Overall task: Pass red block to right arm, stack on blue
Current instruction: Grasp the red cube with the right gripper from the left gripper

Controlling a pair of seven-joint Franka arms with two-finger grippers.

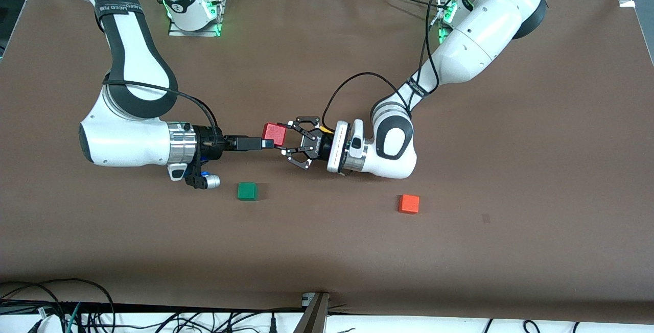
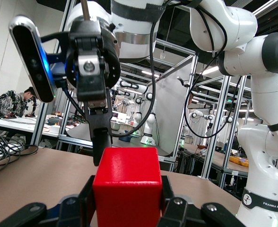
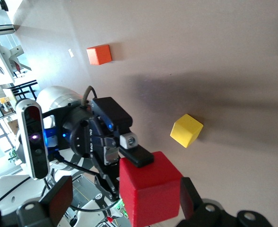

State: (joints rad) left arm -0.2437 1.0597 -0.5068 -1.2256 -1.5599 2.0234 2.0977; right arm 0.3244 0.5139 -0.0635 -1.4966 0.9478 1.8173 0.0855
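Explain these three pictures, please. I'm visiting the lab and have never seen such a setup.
Two white robot arms work at a brown table. One picture looks down from a high camera facing them; the other two come from cameras on each arm's wrist. The left gripper is shut on the red block, held in the air. The right gripper is open around that block. A green cube, an orange cube and a yellow cube lie on the table. No blue cube shows.

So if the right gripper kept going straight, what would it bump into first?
The red block. The left gripper holds it up right at the tips of the open right gripper, which may already touch it.
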